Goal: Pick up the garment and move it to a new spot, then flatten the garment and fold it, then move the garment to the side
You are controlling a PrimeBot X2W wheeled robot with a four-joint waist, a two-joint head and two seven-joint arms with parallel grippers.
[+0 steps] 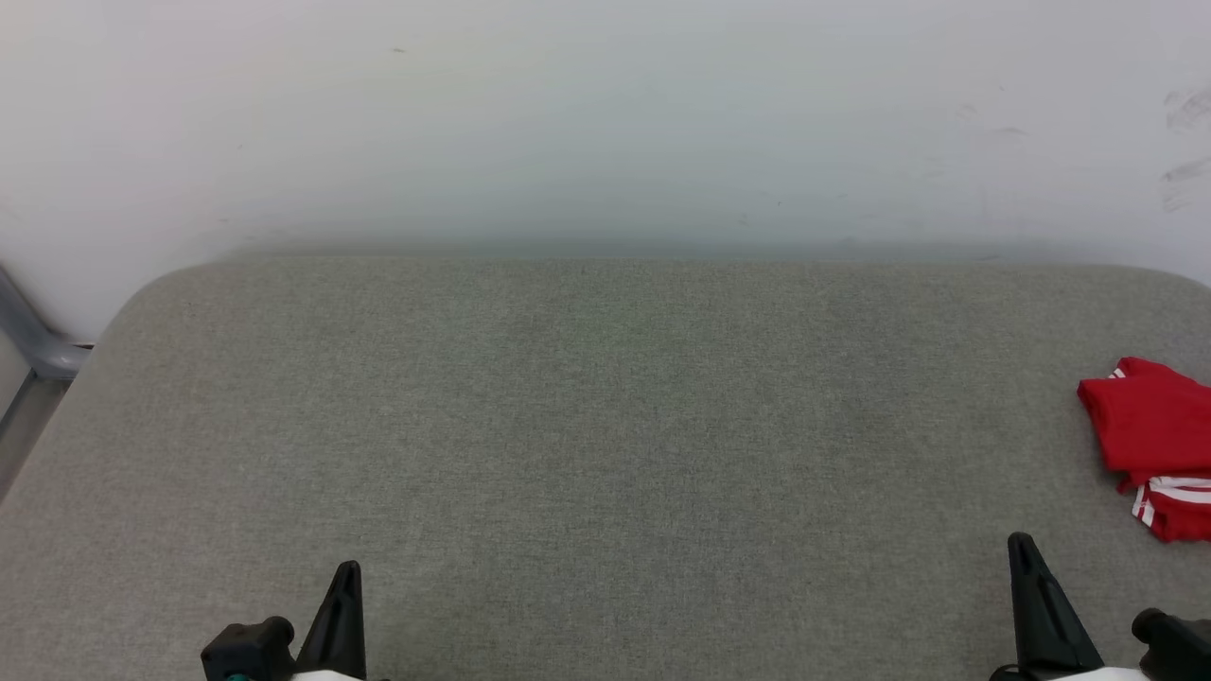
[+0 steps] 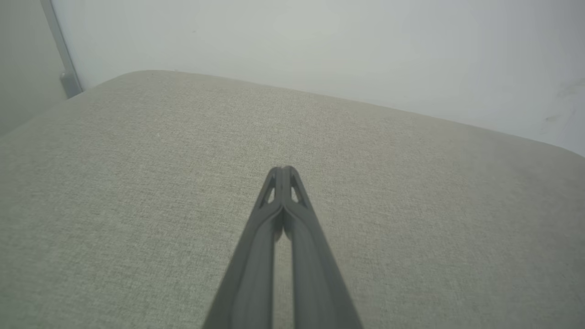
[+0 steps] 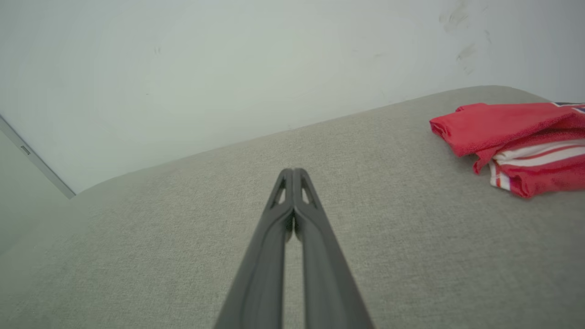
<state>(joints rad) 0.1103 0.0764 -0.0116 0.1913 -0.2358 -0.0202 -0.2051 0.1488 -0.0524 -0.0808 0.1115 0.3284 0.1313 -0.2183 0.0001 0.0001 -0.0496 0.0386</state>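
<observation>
The garment (image 1: 1156, 426), red with white-striped trim, lies folded at the frame's right edge on the grey worktop (image 1: 605, 426). Left claw (image 2: 283, 172) and right claw (image 3: 293, 173) are both pinched closed, empty.

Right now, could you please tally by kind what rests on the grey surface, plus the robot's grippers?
Garment: 1, red with white stripes, folded on the grey surface, to the robot's right.
Grippers: 2, left gripper and right gripper, both shut and empty.
Total: 3.
</observation>
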